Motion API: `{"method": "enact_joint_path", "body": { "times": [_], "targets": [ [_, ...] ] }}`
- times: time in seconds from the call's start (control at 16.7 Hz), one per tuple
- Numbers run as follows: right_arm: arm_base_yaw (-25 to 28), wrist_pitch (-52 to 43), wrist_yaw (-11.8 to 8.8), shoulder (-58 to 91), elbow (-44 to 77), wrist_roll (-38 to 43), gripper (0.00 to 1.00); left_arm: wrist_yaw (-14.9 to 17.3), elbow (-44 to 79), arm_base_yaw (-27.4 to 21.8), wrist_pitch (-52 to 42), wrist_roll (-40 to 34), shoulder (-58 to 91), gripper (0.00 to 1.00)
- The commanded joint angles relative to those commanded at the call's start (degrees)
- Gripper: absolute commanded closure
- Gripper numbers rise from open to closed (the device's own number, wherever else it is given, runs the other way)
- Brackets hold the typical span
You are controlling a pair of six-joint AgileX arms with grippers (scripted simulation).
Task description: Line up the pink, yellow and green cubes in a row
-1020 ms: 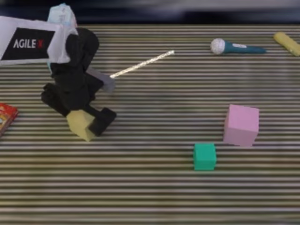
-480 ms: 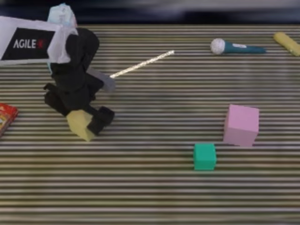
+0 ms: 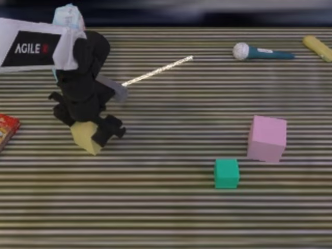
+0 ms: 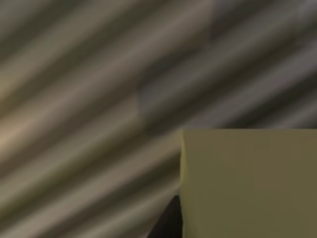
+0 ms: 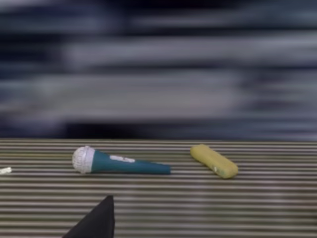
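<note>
The mustard-yellow cube (image 3: 84, 138) sits at the table's left, tilted, between the black fingers of my left gripper (image 3: 89, 128), which is shut on it. In the left wrist view the yellow cube (image 4: 247, 183) fills the near corner, with one dark finger (image 4: 171, 223) pressed against its side. The large pale pink cube (image 3: 267, 138) stands at the right. The small teal-green cube (image 3: 226, 173) lies just in front and left of the pink one. My right arm is outside the top view; only one dark fingertip (image 5: 96, 220) shows in the right wrist view.
A teal-handled toy microphone (image 3: 262, 52) and a yellow sausage-shaped object (image 3: 317, 47) lie at the back right. A thin white stick (image 3: 157, 71) lies beside the left arm. A red box (image 3: 6, 128) pokes in at the left edge.
The left gripper's fingers have drawn together around the yellow cube, and the cube has shifted slightly left and back. The pink and green cubes have stayed put.
</note>
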Motion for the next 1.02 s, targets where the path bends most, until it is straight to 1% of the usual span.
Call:
{"method": "enact_joint_path", "body": {
  "times": [0.54, 0.66, 0.9, 1.02],
  "targets": [
    [0.00, 0.00, 0.00, 0.00, 0.00, 0.00, 0.00, 0.29, 0.40, 0.03, -0.68, -0.12, -1.21, 1.00],
    [0.00, 0.00, 0.00, 0.00, 0.00, 0.00, 0.00, 0.29, 1.86, 0.16, -2.86, -0.07, -2.07, 1.00],
    [0.00, 0.00, 0.00, 0.00, 0.00, 0.00, 0.00, 0.25, 6.30, 0.91, -11.34, -0.26, -5.37, 1.00],
    [0.00, 0.00, 0.00, 0.00, 0.00, 0.00, 0.00, 0.23, 7.66, 1.12, -13.49, -0.28, -6.65, 1.00]
  ]
}}
